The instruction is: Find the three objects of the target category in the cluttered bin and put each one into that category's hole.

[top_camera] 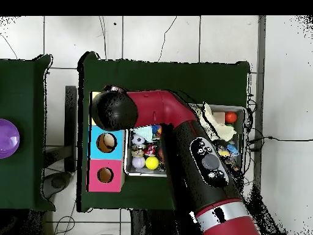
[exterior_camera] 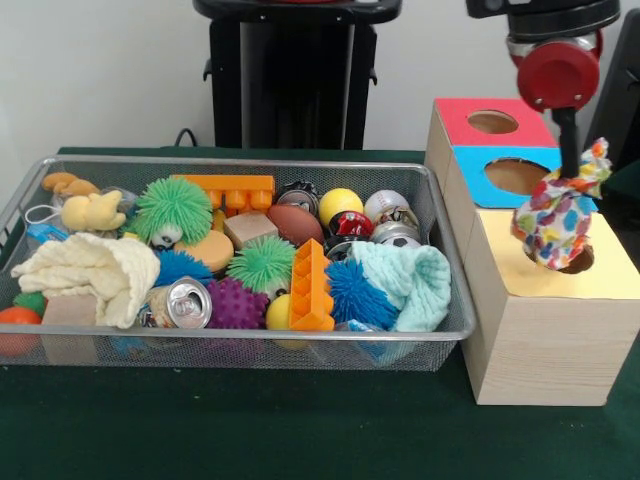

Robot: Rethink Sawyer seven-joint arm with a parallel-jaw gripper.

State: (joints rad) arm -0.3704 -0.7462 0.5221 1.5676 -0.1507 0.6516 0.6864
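In the front view my gripper (exterior_camera: 572, 176) hangs at the right, shut on a white snack packet (exterior_camera: 555, 218) with red, blue, green and yellow patches. The packet dangles with its lower end above the yellow-surrounded hole (exterior_camera: 580, 265) of the pale wooden box (exterior_camera: 545, 350). The wire mesh bin (exterior_camera: 240, 334) lies to the left, full of clutter. I cannot pick out any other snack packet among the clutter. In the overhead view the arm (top_camera: 183, 131) covers the yellow box and the gripper; only part of the bin (top_camera: 145, 173) shows.
The blue-surrounded hole (exterior_camera: 517, 176) and red-surrounded hole (exterior_camera: 492, 122) lie behind the yellow one; both also show in the overhead view (top_camera: 106, 142) (top_camera: 105, 175). The bin holds spiky balls (exterior_camera: 174, 210), a silver can (exterior_camera: 188, 303), an orange block (exterior_camera: 311, 288), cloths (exterior_camera: 408, 285) and small balls.
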